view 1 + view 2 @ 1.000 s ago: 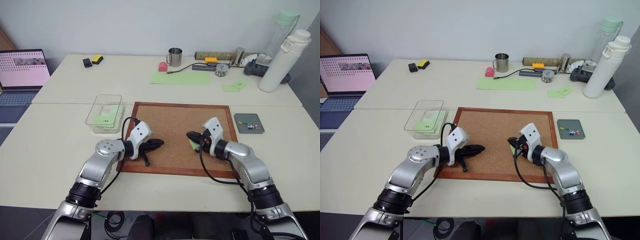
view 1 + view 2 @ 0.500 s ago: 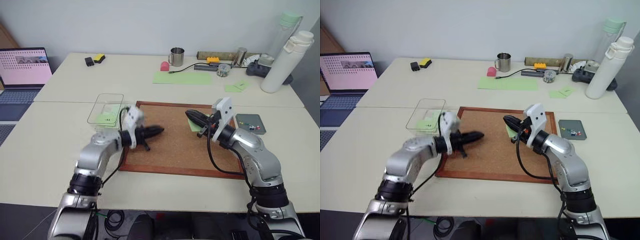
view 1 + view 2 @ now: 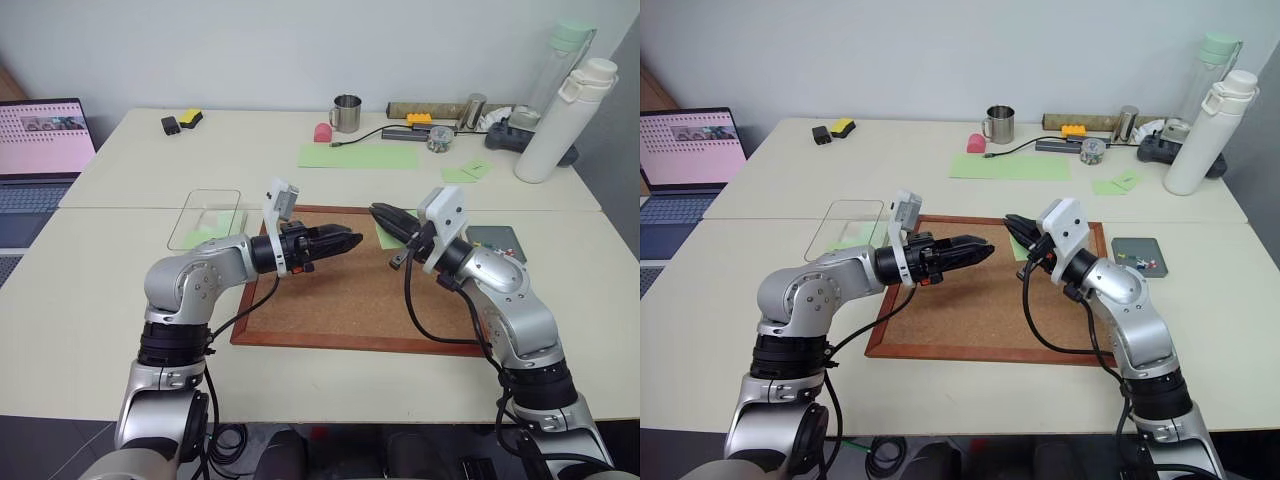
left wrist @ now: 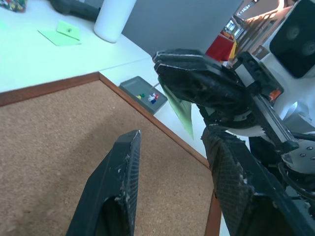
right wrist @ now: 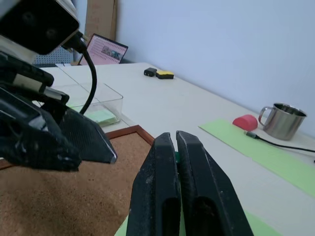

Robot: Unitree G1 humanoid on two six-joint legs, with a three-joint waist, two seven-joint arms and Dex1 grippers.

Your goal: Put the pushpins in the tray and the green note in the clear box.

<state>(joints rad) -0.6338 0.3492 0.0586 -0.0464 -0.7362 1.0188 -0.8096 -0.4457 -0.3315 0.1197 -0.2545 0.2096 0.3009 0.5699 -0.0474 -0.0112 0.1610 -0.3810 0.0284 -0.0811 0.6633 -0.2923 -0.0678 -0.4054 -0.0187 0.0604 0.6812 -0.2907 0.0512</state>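
Observation:
My right gripper (image 3: 380, 212) is shut on the green note (image 3: 388, 236), which hangs from its fingers above the cork board (image 3: 350, 300). Facing it from the left, my left gripper (image 3: 350, 240) is open and holds nothing. In the left wrist view its two fingers (image 4: 123, 167) stand apart just short of the note (image 4: 179, 105). The dark-grey tray (image 3: 1138, 250) lies right of the board, with pushpins (image 3: 1137, 263) in it. Left of the board stands the clear box (image 3: 205, 218) with green paper inside.
A laptop (image 3: 40, 135) sits at the far left. At the back are a metal mug (image 3: 347, 113), a large pale-green sheet (image 3: 358, 156), small green notes (image 3: 465, 172) and a white bottle (image 3: 555, 120).
Both grippers have risen off the cork board and come closer together. The left gripper has rolled and opened. The right gripper has lifted the green note with it.

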